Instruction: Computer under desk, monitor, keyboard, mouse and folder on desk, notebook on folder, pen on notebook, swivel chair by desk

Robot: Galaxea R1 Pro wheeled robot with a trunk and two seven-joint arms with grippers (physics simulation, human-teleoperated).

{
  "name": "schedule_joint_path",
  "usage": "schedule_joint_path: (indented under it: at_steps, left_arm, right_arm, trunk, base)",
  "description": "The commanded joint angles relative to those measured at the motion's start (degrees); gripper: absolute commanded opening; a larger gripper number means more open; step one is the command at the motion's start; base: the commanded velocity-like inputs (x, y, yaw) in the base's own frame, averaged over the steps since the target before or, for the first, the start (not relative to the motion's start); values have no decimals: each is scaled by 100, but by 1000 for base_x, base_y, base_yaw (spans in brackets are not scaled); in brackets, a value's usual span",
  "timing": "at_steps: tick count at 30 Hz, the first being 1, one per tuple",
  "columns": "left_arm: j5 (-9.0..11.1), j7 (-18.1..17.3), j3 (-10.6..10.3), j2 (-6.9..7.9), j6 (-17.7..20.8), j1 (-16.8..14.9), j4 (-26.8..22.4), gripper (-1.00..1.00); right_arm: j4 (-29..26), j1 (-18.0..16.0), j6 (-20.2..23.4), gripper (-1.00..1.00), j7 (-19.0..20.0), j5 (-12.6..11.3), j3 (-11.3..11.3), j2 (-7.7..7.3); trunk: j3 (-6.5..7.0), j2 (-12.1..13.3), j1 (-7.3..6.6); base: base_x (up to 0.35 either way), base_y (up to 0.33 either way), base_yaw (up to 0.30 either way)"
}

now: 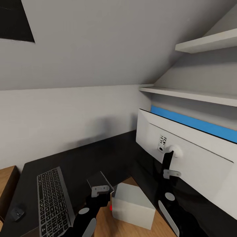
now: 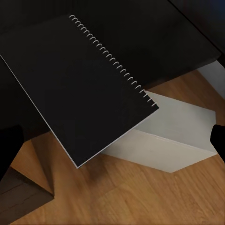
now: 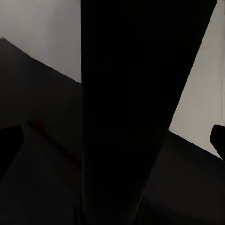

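Note:
The glossy black desk (image 1: 98, 154) carries the keyboard (image 1: 52, 204) at the left, with the small dark mouse (image 1: 17, 212) beside it. At the right stands the monitor (image 1: 197, 164), its white back toward me. My right gripper (image 1: 168, 163) is at its black stand (image 3: 126, 117), fingertips (image 3: 9, 140) wide apart on either side, open. The dark spiral notebook (image 2: 79, 89) hangs tilted past the desk's inner edge, over floor and the grey-white computer (image 1: 133, 205). My left gripper (image 1: 100, 192) is right at it, fingertips (image 2: 218, 138) spread wide; I cannot tell whether they touch it.
Sloped grey ceiling comes down close behind the desk. Two white shelves (image 1: 197, 95) and a blue wall panel (image 1: 197, 124) sit behind the monitor. A light wooden drawer unit (image 1: 6, 184) borders the desk at far left. Wood floor (image 2: 140, 197) shows around the computer.

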Motion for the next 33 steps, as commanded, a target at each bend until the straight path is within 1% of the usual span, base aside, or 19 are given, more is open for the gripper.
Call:
schedule_joint_path:
  at_steps: [1,14,15,33]
  left_arm:
    - [55,49,-11,2,13,-5,-8,100]
    - [49,54,-11,2,13,-5,7,100]
    - [48,56,-11,2,13,-5,7,100]
    - [47,60,-11,2,13,-5,10,100]
  right_arm:
    - [3,-6,-15,100,-41,-56,28,-10]
    - [22,-6,-18,100,-41,-56,22,-41]
    - [22,-6,-18,-100,-41,-56,22,-41]
    - [-13,-6,-18,-100,-46,-56,13,-66]
  trunk:
    - [-7,-5,0]
    - [-7,-5,0]
    - [-7,-5,0]
    - [-7,-5,0]
  base:
    - [0,0,0]
    - [66,0,0]
    - [5,0,0]
    - [0,0,0]
